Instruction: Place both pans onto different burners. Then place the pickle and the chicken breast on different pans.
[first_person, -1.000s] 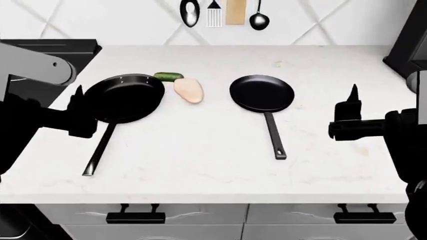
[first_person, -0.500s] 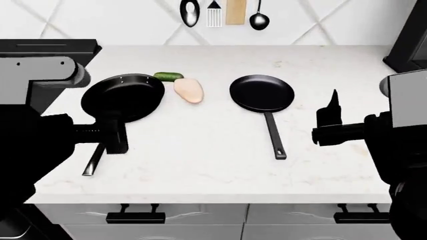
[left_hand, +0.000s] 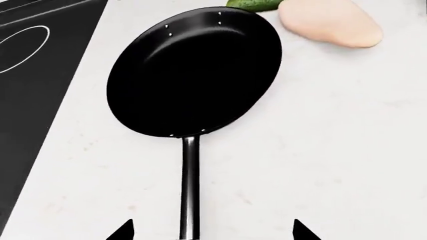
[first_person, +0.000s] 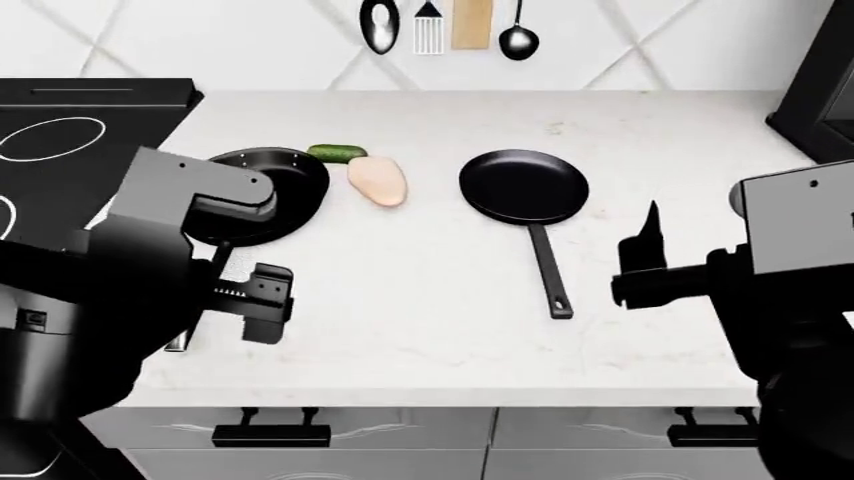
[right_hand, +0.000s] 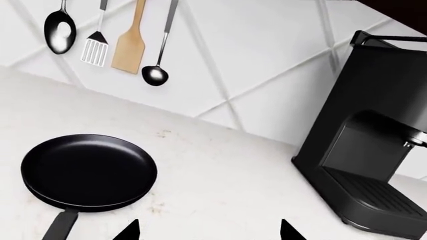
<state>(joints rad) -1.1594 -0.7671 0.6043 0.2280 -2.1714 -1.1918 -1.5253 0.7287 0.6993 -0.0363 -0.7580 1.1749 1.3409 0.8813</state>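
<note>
Left pan (left_hand: 193, 72) flat on counter (first_person: 427, 330), beside stovetop (left_hand: 33, 65), handle (left_hand: 189, 190) running between spread left gripper (left_hand: 212, 231) tips, apparently lined up for a grasp. Pickle (left_hand: 252, 4) and chicken (left_hand: 330, 22) just past the rim. Right pan (first_person: 523, 186) untouched; right gripper (right_hand: 208, 231) spread, empty.

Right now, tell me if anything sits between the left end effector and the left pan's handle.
Nothing visible does. In the left wrist view the handle runs straight back between the open left end effector tips, over bare counter. The chicken and pickle lie beyond the pan's far rim.
</note>
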